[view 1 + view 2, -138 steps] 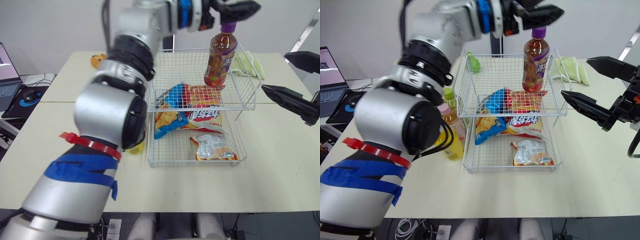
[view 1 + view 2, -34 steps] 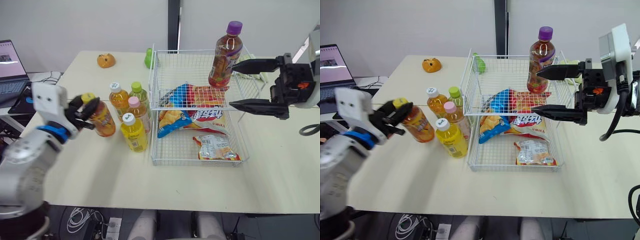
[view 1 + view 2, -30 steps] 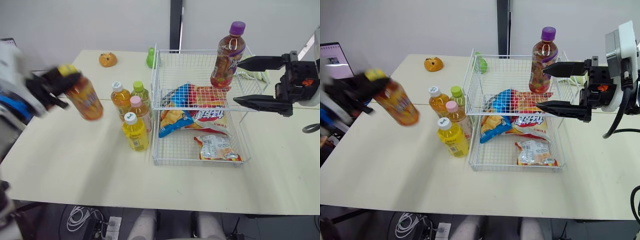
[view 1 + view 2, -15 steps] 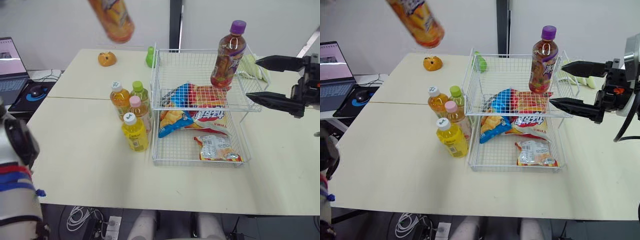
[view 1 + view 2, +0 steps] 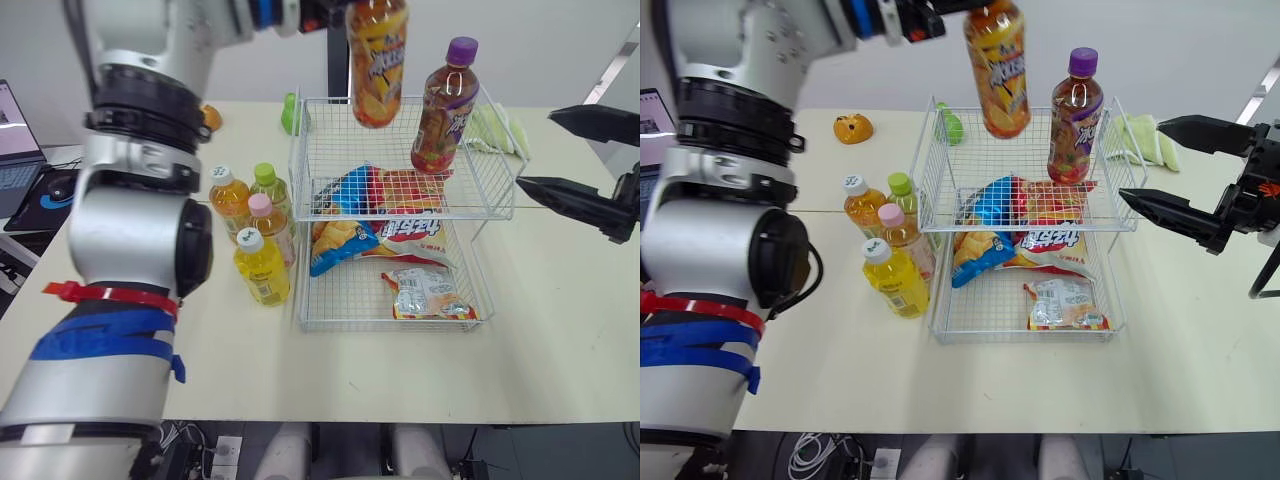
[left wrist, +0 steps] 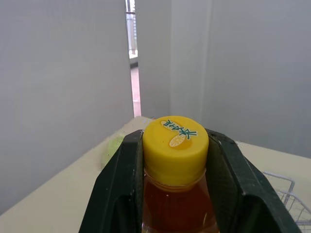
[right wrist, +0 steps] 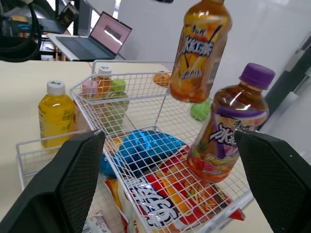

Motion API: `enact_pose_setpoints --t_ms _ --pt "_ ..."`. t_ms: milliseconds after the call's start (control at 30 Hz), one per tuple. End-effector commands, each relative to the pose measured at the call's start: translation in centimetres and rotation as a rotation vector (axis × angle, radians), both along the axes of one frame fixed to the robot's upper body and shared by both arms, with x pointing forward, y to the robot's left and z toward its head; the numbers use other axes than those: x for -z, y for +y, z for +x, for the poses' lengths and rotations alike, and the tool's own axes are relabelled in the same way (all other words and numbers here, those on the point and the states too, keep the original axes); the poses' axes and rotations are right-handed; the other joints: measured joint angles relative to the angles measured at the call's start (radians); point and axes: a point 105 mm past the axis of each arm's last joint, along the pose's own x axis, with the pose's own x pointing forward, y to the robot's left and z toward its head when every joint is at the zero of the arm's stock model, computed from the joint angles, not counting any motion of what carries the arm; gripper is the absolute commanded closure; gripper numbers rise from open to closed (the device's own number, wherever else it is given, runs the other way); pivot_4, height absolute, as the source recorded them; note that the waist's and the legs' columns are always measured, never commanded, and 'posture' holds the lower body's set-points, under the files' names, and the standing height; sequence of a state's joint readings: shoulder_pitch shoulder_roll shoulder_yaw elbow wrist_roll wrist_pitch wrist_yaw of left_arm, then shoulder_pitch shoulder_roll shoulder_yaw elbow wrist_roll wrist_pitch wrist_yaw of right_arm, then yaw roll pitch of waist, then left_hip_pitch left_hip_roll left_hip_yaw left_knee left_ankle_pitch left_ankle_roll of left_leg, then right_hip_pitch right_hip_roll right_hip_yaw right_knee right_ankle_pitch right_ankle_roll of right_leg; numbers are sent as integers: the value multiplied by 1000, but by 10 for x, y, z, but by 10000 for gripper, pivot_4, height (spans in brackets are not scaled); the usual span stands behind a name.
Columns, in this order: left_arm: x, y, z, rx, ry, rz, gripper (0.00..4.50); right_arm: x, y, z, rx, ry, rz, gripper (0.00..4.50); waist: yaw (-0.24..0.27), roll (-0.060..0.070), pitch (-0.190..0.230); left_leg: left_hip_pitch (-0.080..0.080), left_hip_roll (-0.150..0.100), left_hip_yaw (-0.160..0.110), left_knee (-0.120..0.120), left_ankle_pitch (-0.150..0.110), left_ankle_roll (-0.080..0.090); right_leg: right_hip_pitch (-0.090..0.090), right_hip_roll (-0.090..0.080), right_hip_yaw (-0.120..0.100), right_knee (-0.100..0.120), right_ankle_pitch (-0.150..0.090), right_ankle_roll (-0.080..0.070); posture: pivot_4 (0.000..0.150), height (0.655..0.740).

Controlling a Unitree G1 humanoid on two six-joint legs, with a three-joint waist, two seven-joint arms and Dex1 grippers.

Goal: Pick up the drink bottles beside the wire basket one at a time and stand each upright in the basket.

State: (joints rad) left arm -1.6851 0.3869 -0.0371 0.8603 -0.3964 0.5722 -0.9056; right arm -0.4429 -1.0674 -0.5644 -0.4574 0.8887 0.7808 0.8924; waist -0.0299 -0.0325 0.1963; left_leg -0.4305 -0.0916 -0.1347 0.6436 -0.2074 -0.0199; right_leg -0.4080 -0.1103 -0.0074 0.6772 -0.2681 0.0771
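Left pincer (image 6: 175,145) pinches the orange bottle (image 5: 377,60) — lower it plumb into the basket (image 5: 300,160) below, clear of the purple-cap bottle (image 5: 442,110).

Setting: lab or office test room. Plain white walls (image 5: 1200,50), pale tables (image 5: 560,330) pushed together at a seam. Open laptop (image 7: 103,37) and mouse (image 5: 53,184) to one side; loose cables (image 5: 805,452) on the floor.
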Motion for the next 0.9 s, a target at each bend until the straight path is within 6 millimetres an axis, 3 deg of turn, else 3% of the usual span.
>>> enact_pose_setpoints --t_ms 33,233,500,700,833,900 --pt "-11 -8 -1 -2 -76 -23 31522 -11 -1 -11 24 -64 -2 0 0 0 0 0 0 0 0 0 0 0 0 0 0 0 0 1500 7400" --pt "10 -26 8 16 -42 5 31522 -11 -1 -16 39 -66 2 0 1 0 0 0 0 0 0 0 0 0 0 0 1 0 0 1500 7400" --pt "19 -31 11 33 -8 8 31522 -11 -2 -17 53 -64 6 0 1 0 0 -1 -1 0 1 0 0 0 0 -1 1 0 0 1500 7400" --pt "11 -24 3 84 -17 14 12176 -14 -4 -15 60 -70 10 0 1 0 0 0 -1 0 1 0 0 0 0 -1 1 0 1 1500 7400" --pt "-2 -7 -8 116 -50 21 285 -16 -4 -12 58 -79 11 0 -2 0 0 0 0 1 1 0 0 0 0 -1 2 0 1 1500 7400" --pt "-8 4 -16 126 -70 20 285 -17 -3 -11 57 -86 12 0 -2 0 0 0 0 0 1 0 0 0 0 -1 2 0 1 1500 7400"
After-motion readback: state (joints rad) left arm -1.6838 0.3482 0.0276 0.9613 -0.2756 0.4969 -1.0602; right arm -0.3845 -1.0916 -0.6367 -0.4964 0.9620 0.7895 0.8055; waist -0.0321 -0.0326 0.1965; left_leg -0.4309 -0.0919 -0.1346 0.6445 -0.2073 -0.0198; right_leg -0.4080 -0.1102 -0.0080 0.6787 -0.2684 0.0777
